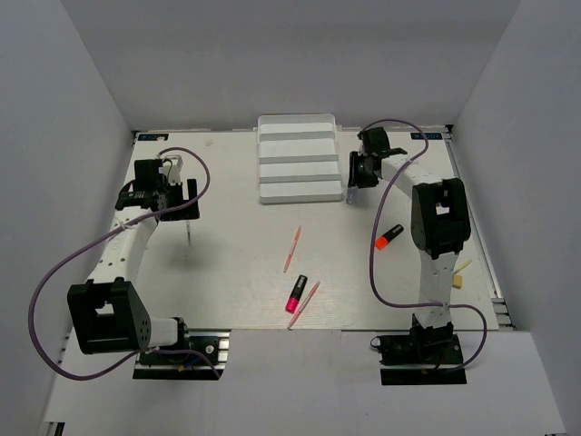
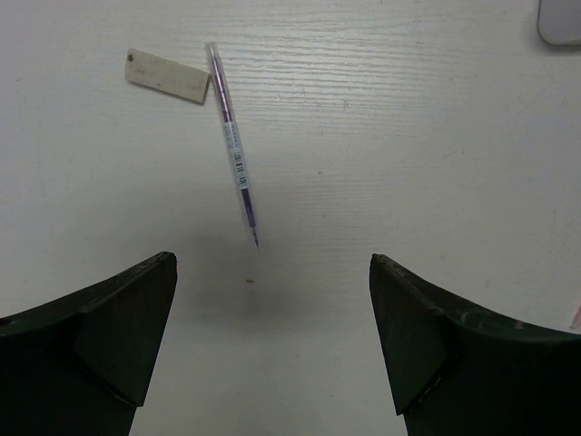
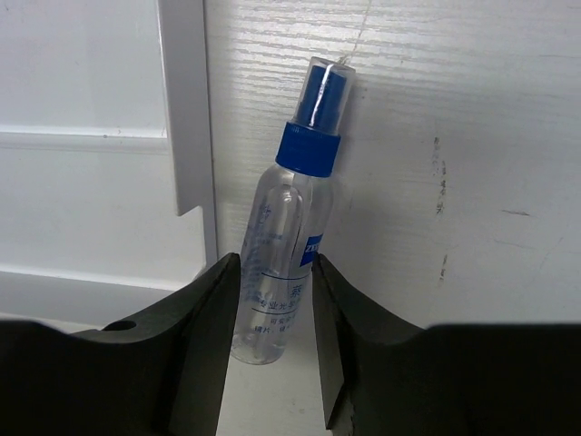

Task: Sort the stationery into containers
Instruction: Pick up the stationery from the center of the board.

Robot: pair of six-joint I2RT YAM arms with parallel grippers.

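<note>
**Clamping the bottle [image 3: 295, 227] beside the white tray [image 1: 300, 163]**

Pinches the clear, blue-capped bottle between the narrowed fingers of the right gripper [image 3: 275, 272], just off the white tray's right wall. Holds the left gripper [image 2: 272, 300] spread wide and empty, well left of the white tray, the thin pale pen [image 2: 234, 154] lying just ahead. Shows the orange-and-black marker [image 1: 388, 237], pink-and-black marker [image 1: 296, 292] and two sticks [image 1: 292, 248] [image 1: 304, 304] loose on the near side of the white tray.

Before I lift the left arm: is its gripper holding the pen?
No, the left gripper is open and empty, and the pen lies on the table ahead of it.
</note>
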